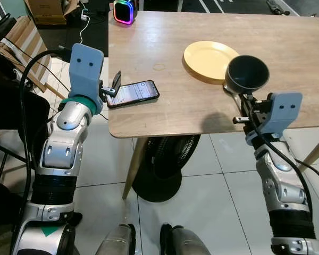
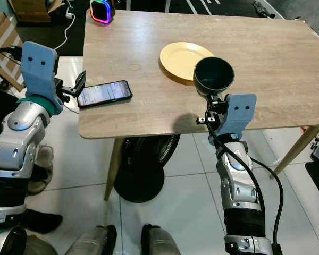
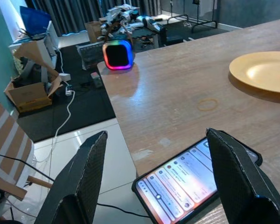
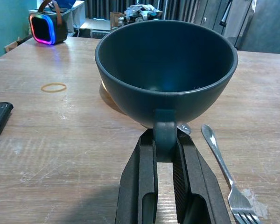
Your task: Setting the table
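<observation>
Pinching the handle of a dark cup (image 4: pixel 167 70), our right gripper (image 4: pixel 165 140) holds it lifted above the wooden counter (image 1: pixel 202 106), just beside the yellow plate (image 1: pixel 208 60). Our left gripper (image 3: pixel 154 182) has its fingers spread wide at the counter's edge, flanking a lit phone (image 3: pixel 191 179); its writing is too small to read. The right wrist view reveals a fork (image 4: pixel 221 172) and a rubber band (image 4: pixel 53 87).
</observation>
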You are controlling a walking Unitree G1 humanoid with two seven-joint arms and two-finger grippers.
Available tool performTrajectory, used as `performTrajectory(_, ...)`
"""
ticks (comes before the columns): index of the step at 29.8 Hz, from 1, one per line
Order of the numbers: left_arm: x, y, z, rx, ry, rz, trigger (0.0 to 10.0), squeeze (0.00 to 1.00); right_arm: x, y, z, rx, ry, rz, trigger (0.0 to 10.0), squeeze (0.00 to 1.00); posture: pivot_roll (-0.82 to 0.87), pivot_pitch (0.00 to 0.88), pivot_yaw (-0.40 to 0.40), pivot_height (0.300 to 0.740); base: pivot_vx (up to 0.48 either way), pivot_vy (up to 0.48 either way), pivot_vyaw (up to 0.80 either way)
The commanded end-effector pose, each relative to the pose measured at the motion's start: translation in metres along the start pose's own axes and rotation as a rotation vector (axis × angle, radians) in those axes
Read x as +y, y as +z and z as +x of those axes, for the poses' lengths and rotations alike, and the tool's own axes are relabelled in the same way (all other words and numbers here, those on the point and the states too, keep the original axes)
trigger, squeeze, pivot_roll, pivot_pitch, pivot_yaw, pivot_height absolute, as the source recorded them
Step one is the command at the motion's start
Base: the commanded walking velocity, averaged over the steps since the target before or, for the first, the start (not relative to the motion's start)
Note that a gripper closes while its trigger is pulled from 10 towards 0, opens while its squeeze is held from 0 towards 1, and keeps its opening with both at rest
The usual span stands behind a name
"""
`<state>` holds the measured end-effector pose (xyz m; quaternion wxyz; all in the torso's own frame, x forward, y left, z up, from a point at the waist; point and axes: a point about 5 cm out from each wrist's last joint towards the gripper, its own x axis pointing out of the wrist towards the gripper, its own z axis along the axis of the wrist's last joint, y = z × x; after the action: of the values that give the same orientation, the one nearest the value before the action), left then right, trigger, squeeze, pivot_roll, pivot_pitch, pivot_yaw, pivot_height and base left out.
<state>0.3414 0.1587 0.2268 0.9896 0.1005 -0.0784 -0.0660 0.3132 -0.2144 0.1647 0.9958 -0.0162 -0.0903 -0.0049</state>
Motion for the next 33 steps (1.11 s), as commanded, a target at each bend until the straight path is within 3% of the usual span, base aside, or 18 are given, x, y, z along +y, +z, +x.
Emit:
performTrajectory(1, -0.0032, -0.0028, 0.0015, 0.007, -0.004, -0.004, 10.0, 0.00, -0.0031, -0.0003, 0.0007, 0.011, -0.023, -0.001, 10.0, 0.00, 0.04, 0.024, -0.018, 0.740, 0.000, 0.000, 0.00)
performTrajectory(6, -0.0037, -0.0027, 0.0020, 0.006, -0.004, -0.008, 10.0, 0.00, -0.0029, -0.0011, 0.0005, 0.018, -0.026, 0.002, 10.0, 0.00, 0.04, 0.024, -0.019, 0.740, 0.000, 0.000, -0.33)
performTrajectory(33, -0.0001, -0.0046, 0.0015, 0.003, 0.000, 0.008, 10.0, 0.00, -0.0020, -0.0030, 0.0008, 0.040, -0.043, 0.016, 10.0, 0.00, 0.04, 0.025, -0.016, 0.740, 0.000, 0.000, -0.80)
